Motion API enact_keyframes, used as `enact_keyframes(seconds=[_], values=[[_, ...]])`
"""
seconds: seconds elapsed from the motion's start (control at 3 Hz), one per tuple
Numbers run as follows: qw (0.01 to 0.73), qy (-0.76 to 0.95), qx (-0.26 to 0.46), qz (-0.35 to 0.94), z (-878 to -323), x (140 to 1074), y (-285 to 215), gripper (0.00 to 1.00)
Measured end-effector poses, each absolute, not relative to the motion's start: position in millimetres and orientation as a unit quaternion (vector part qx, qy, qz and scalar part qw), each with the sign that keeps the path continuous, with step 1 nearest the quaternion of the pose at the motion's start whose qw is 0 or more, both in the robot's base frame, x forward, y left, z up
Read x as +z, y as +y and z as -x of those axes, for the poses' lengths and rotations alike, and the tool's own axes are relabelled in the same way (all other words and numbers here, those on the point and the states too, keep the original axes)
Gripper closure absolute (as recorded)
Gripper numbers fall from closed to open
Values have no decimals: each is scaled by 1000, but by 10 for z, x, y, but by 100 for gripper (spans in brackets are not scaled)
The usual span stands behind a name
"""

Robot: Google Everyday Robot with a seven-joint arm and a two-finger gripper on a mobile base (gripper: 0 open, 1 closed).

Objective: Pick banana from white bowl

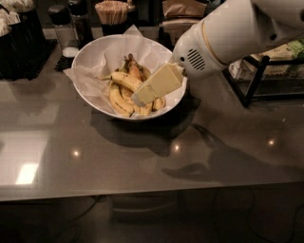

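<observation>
The white bowl (95,57), lined with crinkled white paper, stands on the grey counter at the upper middle. Several yellow bananas lie in it. One long curved banana (124,79) with a thin pale stem pointing left lies on top of the others. Its right end runs under my gripper (145,96). The gripper is cream-coloured and reaches down into the bowl from the right, over the bananas. A browner bunch (134,69) lies behind it. The white arm (228,33) fills the upper right.
A dark container (21,45) stands at the back left, with shakers (61,23) and a cup of stirrers (113,13) behind the bowl. A black wire rack (266,76) stands at the right. The grey counter (142,161) stretches to the front edge.
</observation>
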State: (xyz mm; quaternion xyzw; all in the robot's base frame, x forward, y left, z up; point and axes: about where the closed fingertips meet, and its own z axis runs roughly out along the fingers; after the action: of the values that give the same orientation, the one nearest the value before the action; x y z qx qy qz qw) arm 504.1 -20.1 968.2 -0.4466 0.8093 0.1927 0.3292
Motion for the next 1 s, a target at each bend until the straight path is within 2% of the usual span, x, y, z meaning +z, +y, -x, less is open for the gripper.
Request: enact_keyframes(seconds=[0.67,1.0], values=[[320,807,218,447,-5213,9521,180,18],[322,817,211,430,-5406,9437,179,16]])
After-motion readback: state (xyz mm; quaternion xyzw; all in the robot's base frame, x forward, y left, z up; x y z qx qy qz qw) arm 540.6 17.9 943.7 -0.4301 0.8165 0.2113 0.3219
